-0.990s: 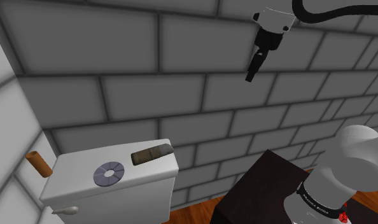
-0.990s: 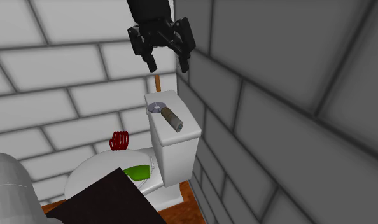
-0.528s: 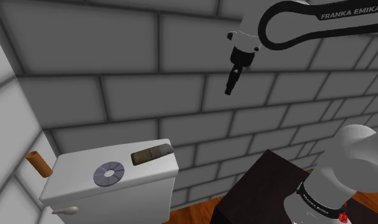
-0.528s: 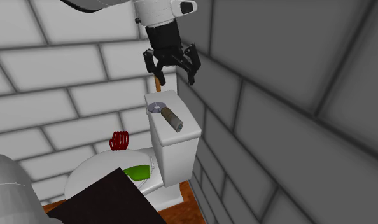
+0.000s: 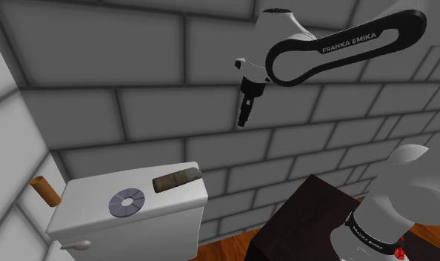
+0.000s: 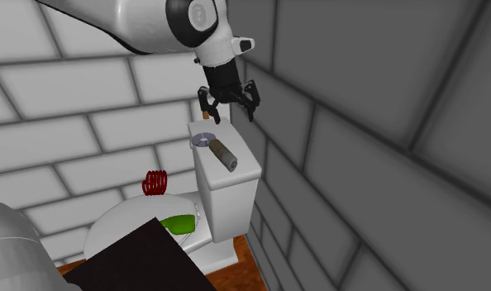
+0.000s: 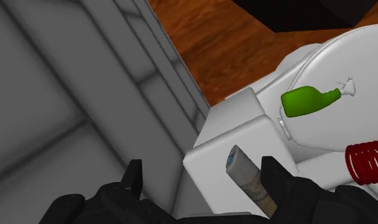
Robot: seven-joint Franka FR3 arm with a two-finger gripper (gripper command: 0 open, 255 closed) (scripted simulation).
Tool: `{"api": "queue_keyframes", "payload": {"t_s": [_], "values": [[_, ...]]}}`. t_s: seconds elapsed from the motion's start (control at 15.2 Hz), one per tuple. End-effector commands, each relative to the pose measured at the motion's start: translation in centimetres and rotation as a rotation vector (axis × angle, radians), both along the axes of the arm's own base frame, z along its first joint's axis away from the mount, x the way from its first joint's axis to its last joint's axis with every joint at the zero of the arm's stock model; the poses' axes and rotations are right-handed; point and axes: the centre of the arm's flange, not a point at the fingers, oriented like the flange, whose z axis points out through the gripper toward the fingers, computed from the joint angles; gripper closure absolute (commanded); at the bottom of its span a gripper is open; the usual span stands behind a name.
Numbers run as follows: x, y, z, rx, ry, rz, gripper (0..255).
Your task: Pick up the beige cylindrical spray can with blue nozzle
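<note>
Half a second on, the arm has swung toward the shoulder view's left and dropped. The gripper (image 5: 245, 115) now hangs above the toilet tank (image 5: 137, 226), still well apart from it. The fingers (image 7: 134, 173) stand apart with nothing clasped. The spray can (image 5: 175, 179), drab beige-brown with a bluish end, lies on its side on the tank lid, just beside the flat grey-purple ring (image 5: 127, 202). From the wrist camera it sits ahead of the gripper, closer to one finger than centred. I judge only the approach is under way. Still left: line up over the can, descend, close, lift.
</note>
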Motion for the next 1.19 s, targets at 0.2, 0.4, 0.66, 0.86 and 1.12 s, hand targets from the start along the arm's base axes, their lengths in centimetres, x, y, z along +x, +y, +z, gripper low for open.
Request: {"api": "queue_keyframes", "payload": {"t_s": [0.2,0.4,0.66,0.86,1.12], "values": [[3.3,3.2,-4.7,-0.008,0.004,0.107,0],[5.0,5.3,-7.4,-0.013,0.007,0.170,0],[7.1,8.3,-11.2,-0.020,0.011,0.255,0],[8.5,10.6,-14.0,-0.025,0.014,0.318,0],[10.0,13.8,-17.7,-0.032,0.018,0.402,0]]}}
